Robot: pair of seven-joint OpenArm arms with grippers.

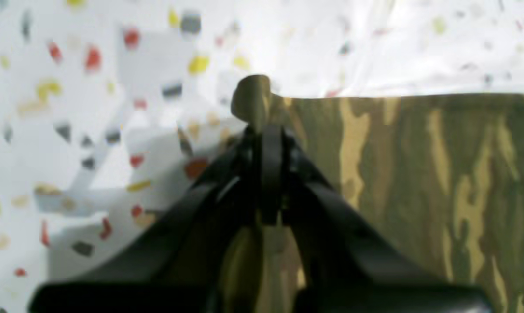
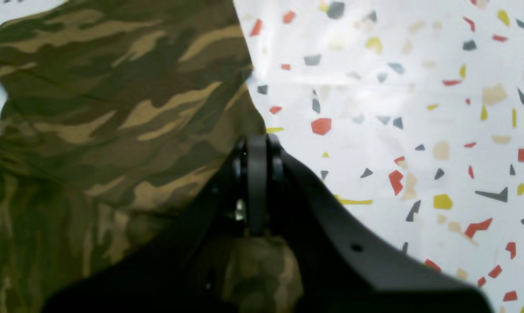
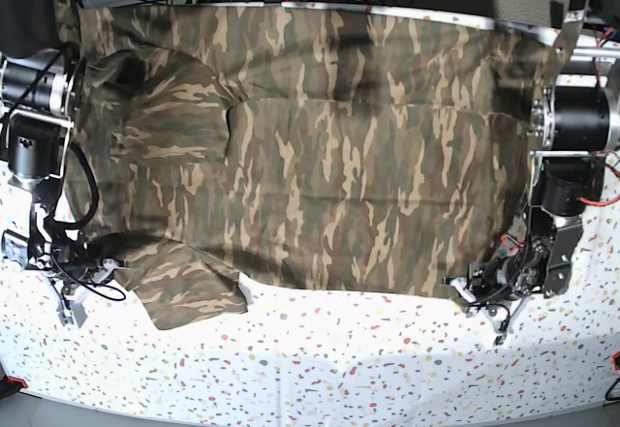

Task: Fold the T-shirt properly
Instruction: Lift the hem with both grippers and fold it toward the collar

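Left wrist view: The fingers of the left gripper (image 1: 264,174) are clamped on a corner of the camouflage T-shirt (image 1: 375,174), its edge running from the pinch toward three o'clock and a small fold of cloth poking out past the tips toward twelve. The cloth looks soft and matte, against a white surface (image 1: 92,152) flecked with red, yellow and grey chips. A pinch this close to the edge could let the corner slip if the arm pulls hard.

Right wrist view: The right gripper (image 2: 257,187) has its fingers closed on the garment's border, with a flap spreading toward ten o'clock, brown and olive patches streaked with tan. Cloth bunched beneath the fingers could be caught in a second layer, dragging a crease into the fold.

Base view: The T-shirt lies broad across the surface, held near its lower corners at about eight o'clock and four o'clock. A rounded, rumpled flap hangs toward seven o'clock, and a squarish panel lies at ten o'clock. Should the arms lift unevenly, the near hem would likely skew; the loose flap might tuck under crookedly and leave a lump.
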